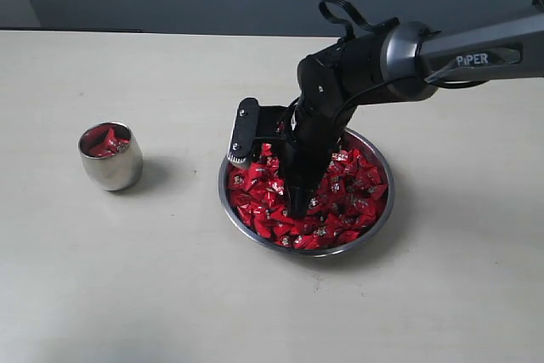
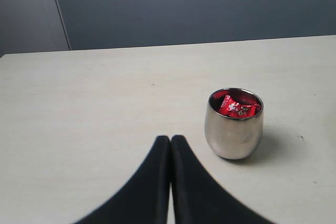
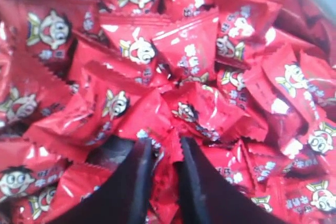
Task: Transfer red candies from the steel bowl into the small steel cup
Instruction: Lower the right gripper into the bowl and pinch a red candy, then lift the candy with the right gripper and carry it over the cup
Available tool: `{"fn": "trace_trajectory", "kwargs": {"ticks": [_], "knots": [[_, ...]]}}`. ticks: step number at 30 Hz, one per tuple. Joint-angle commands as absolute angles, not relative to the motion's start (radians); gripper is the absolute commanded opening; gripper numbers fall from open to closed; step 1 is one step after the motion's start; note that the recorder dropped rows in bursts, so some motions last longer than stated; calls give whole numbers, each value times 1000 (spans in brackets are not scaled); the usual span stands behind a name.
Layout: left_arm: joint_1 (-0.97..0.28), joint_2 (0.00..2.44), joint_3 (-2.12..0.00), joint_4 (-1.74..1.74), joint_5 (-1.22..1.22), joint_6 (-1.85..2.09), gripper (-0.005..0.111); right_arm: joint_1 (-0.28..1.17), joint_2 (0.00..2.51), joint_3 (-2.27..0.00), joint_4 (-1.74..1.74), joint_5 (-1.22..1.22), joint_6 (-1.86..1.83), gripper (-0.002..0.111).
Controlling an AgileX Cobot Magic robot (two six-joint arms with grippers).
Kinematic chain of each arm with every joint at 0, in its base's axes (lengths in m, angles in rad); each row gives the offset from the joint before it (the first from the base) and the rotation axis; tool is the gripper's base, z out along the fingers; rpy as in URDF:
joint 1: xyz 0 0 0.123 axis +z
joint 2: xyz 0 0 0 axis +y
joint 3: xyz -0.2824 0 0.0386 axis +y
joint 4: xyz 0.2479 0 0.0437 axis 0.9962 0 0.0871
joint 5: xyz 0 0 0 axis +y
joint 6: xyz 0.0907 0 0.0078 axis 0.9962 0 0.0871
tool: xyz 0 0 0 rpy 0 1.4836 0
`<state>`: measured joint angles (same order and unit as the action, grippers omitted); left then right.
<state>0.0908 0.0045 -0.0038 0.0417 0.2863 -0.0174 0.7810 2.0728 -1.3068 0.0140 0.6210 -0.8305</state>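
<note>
Scanning from big to small: pale table (image 1: 127, 295), mostly bare; on it, right of centre, steel bowl (image 1: 340, 252) heaped nearly rim-high with red candies (image 1: 357, 193); well apart to the left, small steel cup (image 1: 110, 163) standing upright, holding only a few red pieces, perhaps 2 or 3 showing. Reads as an early stage: a handful delivered, the great bulk left to shift. Down in the pile, right gripper (image 1: 297, 210), fingers nearly together, pinching what looks like the foil edge of 1 candy, other wrappers pressing against both sides. Facing the cup from well above the table, left gripper (image 2: 170, 139), clenched tight on nothing, touching no candy.
</note>
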Motion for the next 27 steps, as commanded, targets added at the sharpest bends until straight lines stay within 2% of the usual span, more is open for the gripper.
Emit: {"fn": "trace_trajectory", "kwargs": {"ticks": [1, 17, 27], "knots": [[83, 0, 0, 42, 284, -20, 0, 779, 2073, -1314, -19, 612, -800, -1], [83, 0, 0, 42, 284, -20, 0, 779, 1980, -1319, -42, 616, -702, -1], [83, 0, 0, 42, 284, -20, 0, 779, 1956, -1445, 10, 542, -464, -1]]}}
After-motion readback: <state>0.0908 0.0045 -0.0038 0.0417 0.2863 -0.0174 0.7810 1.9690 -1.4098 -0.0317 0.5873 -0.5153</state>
